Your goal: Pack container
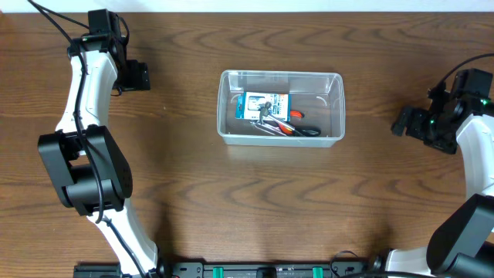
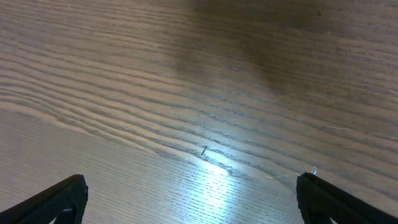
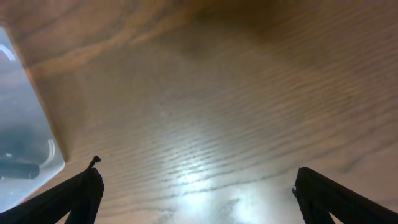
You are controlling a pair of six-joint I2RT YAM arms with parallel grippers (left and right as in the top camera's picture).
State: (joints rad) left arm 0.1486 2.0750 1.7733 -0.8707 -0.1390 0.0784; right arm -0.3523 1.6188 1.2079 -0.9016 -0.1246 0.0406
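The tub (image 1: 279, 137) holds a box (image 1: 265, 106) and tools (image 1: 287, 128), so packing looks done. Left gripper (image 2: 193, 208) at nine o'clock and right gripper (image 3: 199, 202) at three both hang spread and empty.

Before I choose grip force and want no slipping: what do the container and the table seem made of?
The container looks like clear, colourless, glossy plastic: see-through walls, bright glints on the rim. The table looks like dark wood or wood-look laminate, smooth, slightly shiny: grain lines, light glare; which is unclear.
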